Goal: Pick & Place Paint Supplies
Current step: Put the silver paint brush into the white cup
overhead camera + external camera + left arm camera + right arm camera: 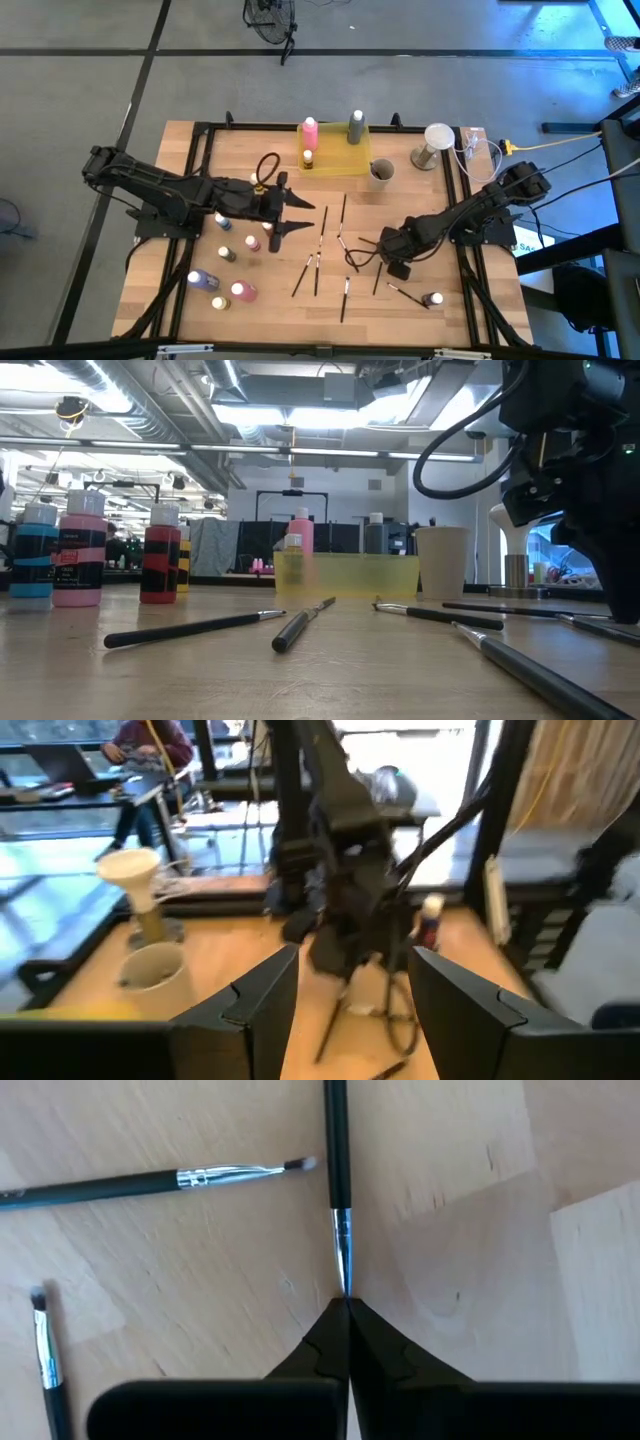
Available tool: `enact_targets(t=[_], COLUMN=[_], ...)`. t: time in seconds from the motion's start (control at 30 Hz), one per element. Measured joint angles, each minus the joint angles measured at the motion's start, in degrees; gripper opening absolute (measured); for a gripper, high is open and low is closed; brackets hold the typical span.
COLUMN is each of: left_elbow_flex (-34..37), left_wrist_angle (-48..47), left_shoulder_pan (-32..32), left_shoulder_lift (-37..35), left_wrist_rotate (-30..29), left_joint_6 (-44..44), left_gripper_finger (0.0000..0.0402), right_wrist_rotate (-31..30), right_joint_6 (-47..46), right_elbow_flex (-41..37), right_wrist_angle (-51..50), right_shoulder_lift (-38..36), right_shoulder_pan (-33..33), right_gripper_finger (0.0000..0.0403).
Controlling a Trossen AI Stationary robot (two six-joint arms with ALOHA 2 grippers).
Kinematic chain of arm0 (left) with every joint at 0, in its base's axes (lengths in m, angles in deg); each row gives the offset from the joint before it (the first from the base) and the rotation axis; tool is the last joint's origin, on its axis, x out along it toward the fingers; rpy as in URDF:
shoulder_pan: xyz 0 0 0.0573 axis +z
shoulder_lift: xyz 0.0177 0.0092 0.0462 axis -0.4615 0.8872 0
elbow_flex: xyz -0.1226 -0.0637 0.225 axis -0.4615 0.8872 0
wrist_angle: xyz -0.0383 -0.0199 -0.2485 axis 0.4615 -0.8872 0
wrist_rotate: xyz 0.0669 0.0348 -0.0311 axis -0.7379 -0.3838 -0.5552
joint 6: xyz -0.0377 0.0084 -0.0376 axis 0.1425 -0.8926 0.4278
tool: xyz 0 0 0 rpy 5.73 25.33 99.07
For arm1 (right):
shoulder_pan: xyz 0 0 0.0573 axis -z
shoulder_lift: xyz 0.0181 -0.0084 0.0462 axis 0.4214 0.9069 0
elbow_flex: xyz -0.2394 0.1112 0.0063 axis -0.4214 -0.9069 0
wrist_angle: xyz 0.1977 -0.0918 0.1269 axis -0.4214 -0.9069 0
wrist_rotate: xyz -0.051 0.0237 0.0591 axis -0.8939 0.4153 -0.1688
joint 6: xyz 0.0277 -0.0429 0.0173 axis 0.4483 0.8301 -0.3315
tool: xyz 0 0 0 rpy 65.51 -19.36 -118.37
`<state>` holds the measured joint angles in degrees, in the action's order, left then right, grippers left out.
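Note:
Thin dark-handled paintbrushes lie scattered on the middle of the wooden table. Several paint bottles stand at the left, and one small bottle at the near right. My right gripper points down at the table, shut on the tip of one paintbrush. Two more brushes lie beside it. My left gripper hovers open above the table's left middle, with nothing between its fingers. My right gripper pinches the paintbrush's bristle tip, just past the metal ferrule, between its two fingertips. The fingers come from above, pointing down. The brush lies flat on the table, its handle running away from the fingers.
A translucent yellow tray at the far middle holds a pink bottle, a grey bottle and a small one. A beige cup stands beside it, a white stand farther right. A black frame borders the table.

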<state>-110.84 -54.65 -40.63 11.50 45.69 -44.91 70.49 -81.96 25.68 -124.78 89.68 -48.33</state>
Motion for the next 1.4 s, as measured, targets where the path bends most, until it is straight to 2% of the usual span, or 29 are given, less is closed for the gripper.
enact_targets(t=[0.23,0.37,0.47,0.67,0.8,1.0,1.2,1.3,1.4], left_elbow_flex=[0.00,0.02,0.02,0.00,0.02,0.02,0.02,0.01,0.02], left_wrist_angle=[-10.04,-11.13,-13.00,-12.68,-9.38,-4.08,10.56,18.45,21.67], left_shoulder_pan=[0.08,0.15,0.12,-0.04,-1.94,-6.09,-8.79,-9.20,-9.31], left_shoulder_lift=[0.13,1.02,2.13,6.88,10.83,17.45,23.95,26.63,28.64], left_wrist_rotate=[-3.86,-3.26,-1.29,-3.77,-5.28,-19.35,-34.23,-38.26,-42.04], left_joint_6=[-9.81,-10.25,-13.78,-19.73,-30.18,-48.86,-62.33,-67.11,-72.15], left_gripper_finger=[0.0187,0.0187,0.0187,0.0187,0.0187,0.0187,0.0187,0.0187,0.0187], right_wrist_rotate=[-1.82,-2.32,-2.49,-3.78,-4.68,-4.66,-6.85,-8.47,-10.11], right_joint_6=[-1.87,-1.90,-1.79,-1.53,-2.79,-2.97,-2.99,-3.01,-3.77], right_elbow_flex=[6.71,11.49,15.14,22.30,25.86,28.00,28.00,28.04,28.06], right_wrist_angle=[-8.06,-13.39,-16.61,-17.82,-16.98,-15.98,-15.82,-15.25,-14.18], right_shoulder_lift=[0.31,0.24,0.21,0.12,0.08,0.08,0.08,0.06,0.06], right_shoulder_pan=[-0.83,-1.08,-1.08,-1.13,-1.17,-1.16,0.29,1.43,2.60], right_gripper_finger=[0.0000,0.0000,0.0000,0.0000,0.0000,0.0000,0.0000,0.0000,0.0000])
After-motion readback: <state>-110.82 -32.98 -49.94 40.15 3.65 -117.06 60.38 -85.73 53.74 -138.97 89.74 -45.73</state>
